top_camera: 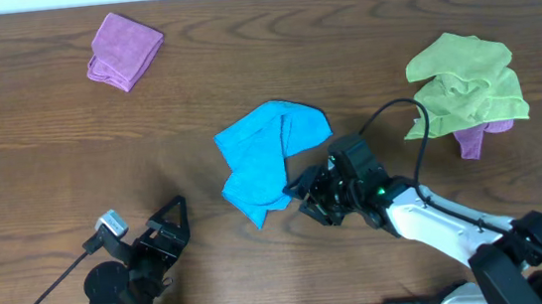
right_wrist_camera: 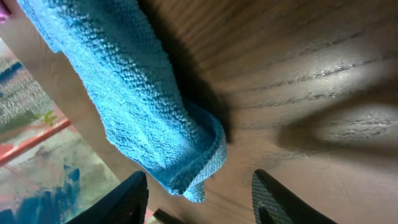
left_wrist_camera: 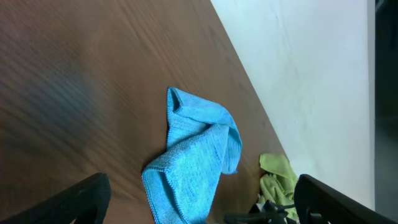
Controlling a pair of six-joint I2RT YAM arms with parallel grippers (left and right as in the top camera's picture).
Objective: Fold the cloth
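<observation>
The blue cloth [top_camera: 273,157] lies crumpled near the middle of the wooden surface [top_camera: 54,173], bunched into a loose heap with one flap turned over the rest and a point trailing toward the robot. It looks like a thin terry or microfibre rag: light, wholly limp, and grippy rather than slick, so it should drape and sag from whatever spot is lifted and keep no shape of its own. Nothing about it seems fragile. The likely trouble is that a pinch catches two layers at once, or that the nap drags on the wood and the heap slides instead of opening. The right gripper [right_wrist_camera: 199,180] is low at the near right edge of the cloth, its fingers spread with a rolled, doubled hem lying just ahead of the gap and nothing pinched yet. That hem is thick enough to bite on, but a single free corner would probably spread the cloth better; which layer is on top there I cannot tell. The left gripper [left_wrist_camera: 202,186] sits well apart at the near left, also spread and empty, looking across at the cloth. A purple cloth [top_camera: 124,49] and a green cloth [top_camera: 466,81] lie at the far corners, away from the work.
</observation>
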